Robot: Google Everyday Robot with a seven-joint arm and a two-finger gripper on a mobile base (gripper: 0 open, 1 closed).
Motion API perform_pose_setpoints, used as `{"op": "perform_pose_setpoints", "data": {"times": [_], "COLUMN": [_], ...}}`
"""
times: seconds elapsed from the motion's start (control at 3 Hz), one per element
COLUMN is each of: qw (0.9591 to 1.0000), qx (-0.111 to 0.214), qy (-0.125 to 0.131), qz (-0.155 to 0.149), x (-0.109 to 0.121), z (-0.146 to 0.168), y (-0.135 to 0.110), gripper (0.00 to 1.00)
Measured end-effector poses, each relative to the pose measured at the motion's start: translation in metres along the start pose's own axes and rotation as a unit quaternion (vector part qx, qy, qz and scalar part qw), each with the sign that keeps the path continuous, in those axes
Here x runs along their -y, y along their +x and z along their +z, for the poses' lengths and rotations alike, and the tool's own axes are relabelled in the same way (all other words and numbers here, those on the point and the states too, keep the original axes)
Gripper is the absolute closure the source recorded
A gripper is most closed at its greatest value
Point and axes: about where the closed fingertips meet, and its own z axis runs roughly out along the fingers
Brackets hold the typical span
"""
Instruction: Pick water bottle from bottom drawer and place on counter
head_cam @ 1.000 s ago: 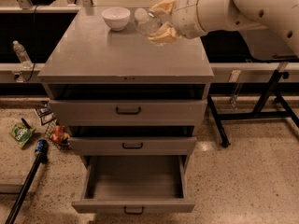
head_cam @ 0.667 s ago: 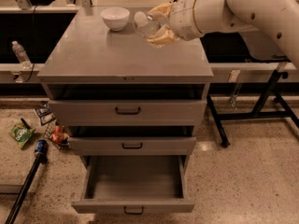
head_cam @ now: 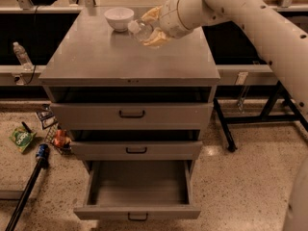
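Note:
My gripper [head_cam: 150,27] is over the back right part of the grey counter [head_cam: 96,57], with its pale fingers shut on the clear water bottle [head_cam: 139,30]. The bottle lies on its side in the grip, white cap pointing left toward a white bowl, a little above the counter surface. The bottom drawer [head_cam: 138,186] stands pulled open at the foot of the cabinet and its inside shows nothing in it.
A white bowl [head_cam: 119,18] sits at the back of the counter, just left of the bottle. The two upper drawers [head_cam: 132,114] are closed. A slimmer bottle [head_cam: 21,55] stands on the ledge at left. Snack packets [head_cam: 21,138] and a black pole [head_cam: 29,186] lie on the floor at left.
The arm has moved a little left and toward the bowl with the bottle still held. Nothing else has moved.

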Motion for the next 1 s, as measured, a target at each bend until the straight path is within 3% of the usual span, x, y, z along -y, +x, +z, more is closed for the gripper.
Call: {"op": "perform_pose_setpoints", "data": {"times": [0.33, 0.67, 1.0], "qw": [0.9979, 0.9929, 0.9853], "qx": [-0.029, -0.073, -0.114], "qy": [-0.052, -0.082, -0.115], "qz": [-0.027, -0.047, -0.055], "x": [-0.004, -0.013, -0.029], "z": [0.025, 0.033, 0.036], "y": [0.01, 0.019, 0.032], "gripper": [0.74, 0.51, 0.2]}}
